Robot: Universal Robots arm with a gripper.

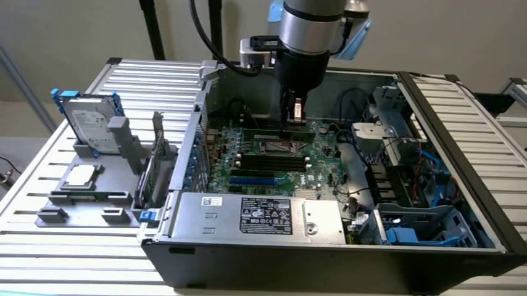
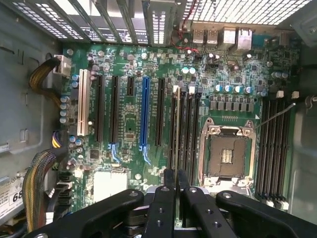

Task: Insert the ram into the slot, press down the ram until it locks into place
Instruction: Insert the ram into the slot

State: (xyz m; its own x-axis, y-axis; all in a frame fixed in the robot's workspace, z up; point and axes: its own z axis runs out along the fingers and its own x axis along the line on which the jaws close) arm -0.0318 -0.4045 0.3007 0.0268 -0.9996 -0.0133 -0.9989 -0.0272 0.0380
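Gripper nearly closed, pinching the ram by its top edge. We note the ram upright along the slot farthest from the CPU socket.

One ram is held above a bank of four long black memory slots beside the single processor socket, and four more such slots lie on the socket's other side. The one motherboard also carries one blue expansion slot, one white slot and four black expansion slots. One hard drive sits on the table, left of the one computer case.
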